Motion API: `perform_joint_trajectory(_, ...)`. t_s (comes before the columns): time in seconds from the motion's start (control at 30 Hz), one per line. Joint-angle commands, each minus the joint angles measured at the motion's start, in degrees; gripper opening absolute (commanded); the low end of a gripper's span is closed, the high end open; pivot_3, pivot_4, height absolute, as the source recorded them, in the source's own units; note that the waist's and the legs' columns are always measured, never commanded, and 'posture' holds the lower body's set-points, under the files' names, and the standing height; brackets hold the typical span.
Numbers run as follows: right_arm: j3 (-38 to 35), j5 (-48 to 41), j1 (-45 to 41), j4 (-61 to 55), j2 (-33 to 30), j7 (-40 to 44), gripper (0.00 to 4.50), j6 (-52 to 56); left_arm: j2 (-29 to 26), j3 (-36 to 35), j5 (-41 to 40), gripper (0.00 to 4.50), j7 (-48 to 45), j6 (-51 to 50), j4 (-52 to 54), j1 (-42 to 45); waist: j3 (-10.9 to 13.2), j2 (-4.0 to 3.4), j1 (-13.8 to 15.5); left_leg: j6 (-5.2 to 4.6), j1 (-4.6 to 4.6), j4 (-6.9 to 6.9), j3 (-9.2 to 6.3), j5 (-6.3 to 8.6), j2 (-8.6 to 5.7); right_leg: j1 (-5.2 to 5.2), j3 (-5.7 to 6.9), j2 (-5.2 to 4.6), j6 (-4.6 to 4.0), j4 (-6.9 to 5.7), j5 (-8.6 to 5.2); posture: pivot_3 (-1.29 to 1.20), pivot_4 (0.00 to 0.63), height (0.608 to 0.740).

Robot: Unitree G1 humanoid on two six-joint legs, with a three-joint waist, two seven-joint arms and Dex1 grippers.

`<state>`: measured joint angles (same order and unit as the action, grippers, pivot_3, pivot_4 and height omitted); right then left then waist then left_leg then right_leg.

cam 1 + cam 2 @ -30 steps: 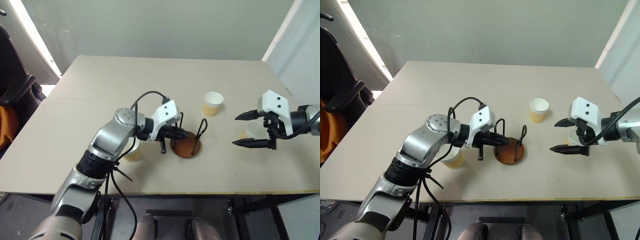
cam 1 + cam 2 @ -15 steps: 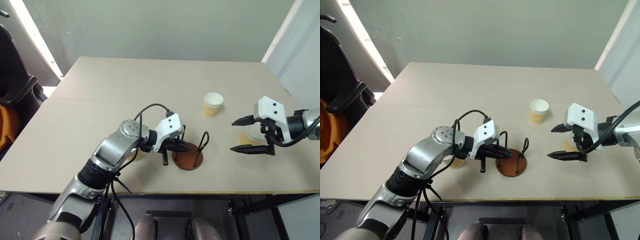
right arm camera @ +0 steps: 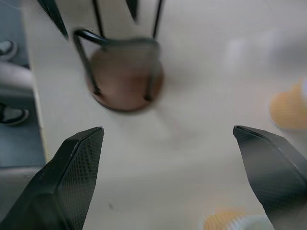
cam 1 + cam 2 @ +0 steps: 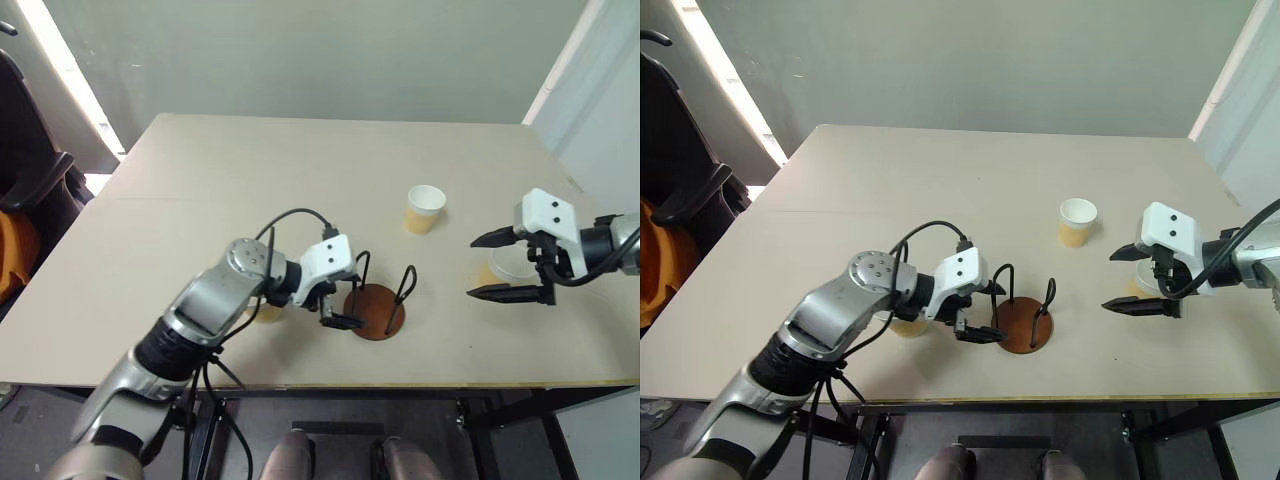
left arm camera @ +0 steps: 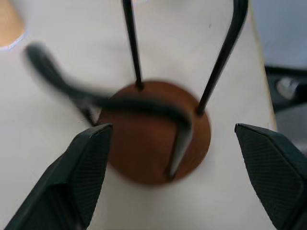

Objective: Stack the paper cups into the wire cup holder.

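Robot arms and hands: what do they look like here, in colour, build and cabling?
The left arm is silver-grey metal with a round dotted joint cap and black segments; loose black cables loop along it. Each hand, left hand and right hand, has a white housing with small dark dots and two black pointed fingers with fine-textured pads.

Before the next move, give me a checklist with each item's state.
1. Wire cup holder upright on the table: ok.
2. Holder free of cups: ok, none stacked yet.
3. Left gripper fingers open beside the holder, holding nothing: ok.
4. Right gripper fingers open around nothing: ok.
5. Far cup upright, clear of both arms: ok.
6. Cup behind the right gripper reachable: cannot tell, partly hidden.
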<state>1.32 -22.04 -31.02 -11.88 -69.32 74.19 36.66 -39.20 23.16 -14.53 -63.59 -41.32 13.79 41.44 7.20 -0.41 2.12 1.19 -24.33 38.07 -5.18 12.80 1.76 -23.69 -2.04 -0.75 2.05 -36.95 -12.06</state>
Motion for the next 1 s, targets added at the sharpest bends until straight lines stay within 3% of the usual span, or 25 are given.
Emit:
perform_joint_trajectory(0.03,-0.42,3.18,-0.81,2.84,-2.80,1.08,4.50,-2.85,-4.09,-3.10,0.66,4.46,-3.35,5.02,2.19,1.42,0.00,0.00,-0.01,-0.01,-0.01,-0.01,-0.01,0.01,0.00,0.00,0.00,0.00,-0.02,0.01,-0.01,0.00,0.150,0.740)
perform_joint_trajectory(0.23,-0.24,6.89,1.05,6.42,-4.70,1.73,4.50,-5.08,-11.48,-12.92,-3.17,4.46,-7.20,7.66,0.55,2.27,0.00,0.00,-0.10,-0.01,-0.03,-0.14,-0.03,0.07,0.02,-0.12,0.01,0.00,-0.15,-0.01,-0.09,0.00,0.150,0.740)
perform_joint_trajectory(0.43,1.90,9.28,0.15,9.15,-2.56,1.59,4.50,-6.25,-11.16,-22.59,-15.31,4.46,-10.65,4.07,1.31,4.50,0.01,-0.02,-0.11,-0.08,-0.06,-0.14,-0.02,0.25,0.02,-0.14,0.03,-0.03,-0.19,-0.01,-0.11,0.00,0.150,0.740)
perform_joint_trajectory(0.57,4.87,12.82,-1.00,12.57,-0.70,0.79,4.50,-8.58,-9.66,-24.16,-21.49,4.46,-10.39,1.50,3.99,5.87,0.01,-0.02,-0.15,-0.10,-0.05,-0.12,-0.01,0.28,0.02,-0.13,0.03,-0.05,-0.17,-0.01,-0.10,0.00,0.150,0.740)
perform_joint_trajectory(0.77,8.43,17.64,-2.84,18.17,2.72,-0.57,4.50,-10.13,-8.86,-22.85,-20.37,4.46,-8.14,2.67,3.48,6.44,0.01,-0.04,-0.34,-0.11,0.01,-0.10,-0.01,0.28,0.03,-0.13,0.04,-0.08,-0.14,-0.06,-0.08,0.00,0.150,0.740)
perform_joint_trajectory(0.87,9.18,18.82,-3.89,19.29,4.00,-0.17,3.89,-10.67,-8.91,-22.40,-19.73,4.50,-8.06,3.35,3.03,6.31,0.02,-0.05,-0.46,-0.11,0.01,-0.10,-0.01,0.28,0.03,-0.13,0.04,-0.08,-0.16,-0.07,-0.06,0.00,0.150,0.740)
perform_joint_trajectory(1.0,9.51,19.69,-4.50,19.63,4.93,0.39,2.46,-11.17,-9.19,-22.20,-19.47,4.50,-8.22,3.76,2.82,6.18,0.02,-0.06,-0.47,-0.11,0.00,-0.12,-0.01,0.29,0.03,-0.14,0.05,-0.08,-0.16,-0.06,-0.07,0.00,0.150,0.740)
